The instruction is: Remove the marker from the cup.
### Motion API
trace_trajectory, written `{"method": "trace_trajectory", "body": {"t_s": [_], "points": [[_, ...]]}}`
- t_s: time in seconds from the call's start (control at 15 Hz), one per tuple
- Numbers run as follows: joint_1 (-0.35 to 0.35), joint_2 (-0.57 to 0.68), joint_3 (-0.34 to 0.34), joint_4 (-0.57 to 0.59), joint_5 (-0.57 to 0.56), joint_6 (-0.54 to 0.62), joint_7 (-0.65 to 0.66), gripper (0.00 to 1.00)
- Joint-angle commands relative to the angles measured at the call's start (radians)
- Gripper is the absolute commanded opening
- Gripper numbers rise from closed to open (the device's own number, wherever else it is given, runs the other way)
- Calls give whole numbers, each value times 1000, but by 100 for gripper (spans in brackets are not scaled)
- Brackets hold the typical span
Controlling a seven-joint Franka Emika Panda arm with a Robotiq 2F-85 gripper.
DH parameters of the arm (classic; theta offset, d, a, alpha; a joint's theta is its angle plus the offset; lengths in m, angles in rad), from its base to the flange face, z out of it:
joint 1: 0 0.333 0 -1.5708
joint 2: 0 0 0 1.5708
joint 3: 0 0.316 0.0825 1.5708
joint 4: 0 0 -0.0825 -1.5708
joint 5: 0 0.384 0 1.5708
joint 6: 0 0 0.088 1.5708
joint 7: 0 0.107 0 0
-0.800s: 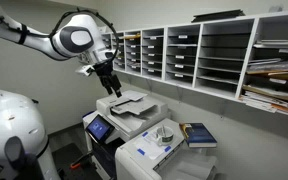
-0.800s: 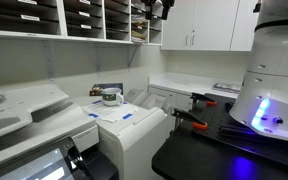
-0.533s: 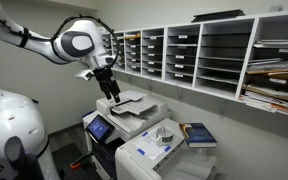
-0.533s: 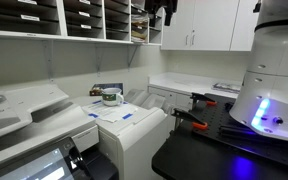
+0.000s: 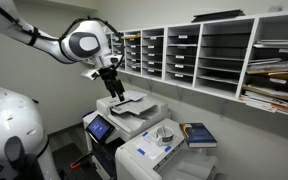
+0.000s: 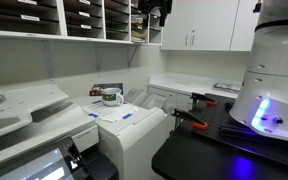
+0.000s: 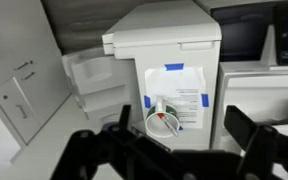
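The small white cup [image 7: 149, 124] stands on a taped paper sheet on top of a white printer [image 7: 174, 45]. A white marker [image 7: 163, 116] with a red band leans inside it. The cup also shows in both exterior views [image 5: 165, 133] [image 6: 111, 97]. My gripper [image 7: 182, 121] is open and empty. It hangs high above the printer, its dark fingers framing the cup from far up. In both exterior views the gripper [image 5: 114, 86] [image 6: 156, 10] is well above and apart from the cup.
A dark blue book [image 5: 199, 134] lies beside the cup. A large copier [image 5: 124, 105] stands under the arm. Wall mail-slot shelves [image 5: 199, 55] run along the back. A black table with orange-handled tools [image 6: 194, 122] and the white base of my arm stand nearby.
The arm has shifted slightly sideways toward the shelves, and the gripper has dropped a little. The cup and marker have not moved.
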Motion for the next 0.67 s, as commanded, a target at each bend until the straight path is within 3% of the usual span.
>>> {"method": "trace_trajectory", "body": {"t_s": [0.0,0.33,0.47,0.6], "points": [[-110,269,17,111,-25,145,153,100],[-235,661,9,328,-147,318,441,100],[-211,814,-45,441,-241,330,604,100],[-133,944,-142,551,-291,324,741,100]]}}
